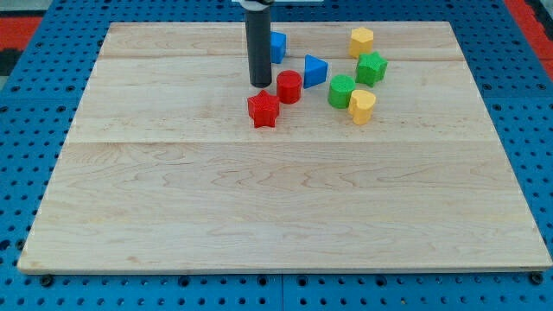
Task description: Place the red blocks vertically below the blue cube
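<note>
My tip (260, 84) stands on the board near the view's top, just left of the red cylinder (289, 87) and just above the red star block (263, 109). The blue cube (276, 47) is right behind the rod, partly hidden by it, above both red blocks. The red cylinder sits below and slightly right of the cube. The red star lies lower, slightly left of it. The tip touches neither red block as far as I can tell.
A blue triangular block (315, 69) lies right of the red cylinder. Two green blocks (342, 91) (371, 67) and two yellow blocks (362, 105) (361, 41) cluster further right. The wooden board (276, 216) lies on a blue pegboard.
</note>
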